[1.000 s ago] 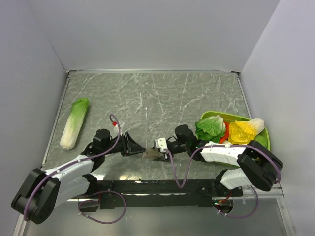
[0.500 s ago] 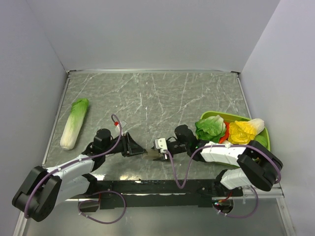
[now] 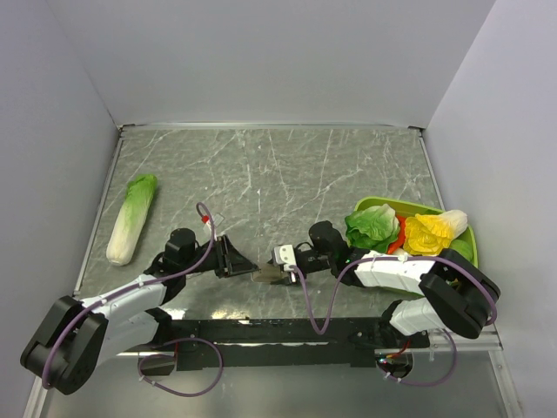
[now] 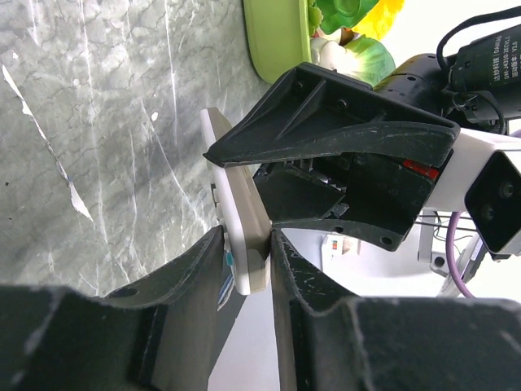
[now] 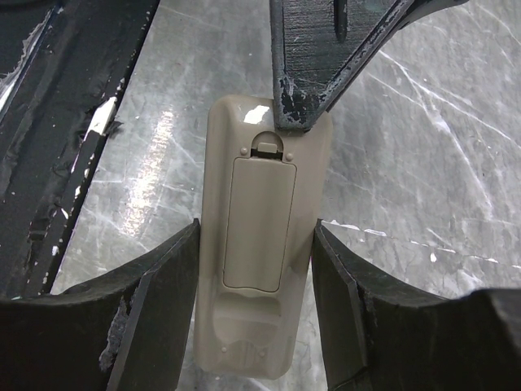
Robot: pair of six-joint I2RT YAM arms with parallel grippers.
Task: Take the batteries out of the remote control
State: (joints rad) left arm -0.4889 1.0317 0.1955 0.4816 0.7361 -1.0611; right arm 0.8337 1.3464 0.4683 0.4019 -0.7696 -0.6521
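White-print camera label (image 4: 492, 49) unreadable. Slim grey-tan plastic remote control (image 5: 260, 204), cover shut, pinched inside right gripper (image 5: 256, 238); left gripper (image 4: 248, 244) clamps its far end.

A grey marble-patterned desk (image 3: 287, 174) with white veins is boxed in by plain pale walls (image 3: 261, 61) at 9, 12 and 3 o'clock. At about 9 o'clock on it lies a long pale-green napa cabbage (image 3: 131, 219), its darker green leafy tip toward 12 o'clock and its whitish base toward 6. At about 4 o'clock, by the wall, sits a lime-green plastic tray (image 3: 389, 204). It holds a ruffled dark-green lettuce head (image 3: 372, 228) on its 9 o'clock side and a yellow leafy vegetable with a white stem (image 3: 432, 232) toward 3 o'clock. A small orange-red piece (image 3: 400, 235) shows between them.
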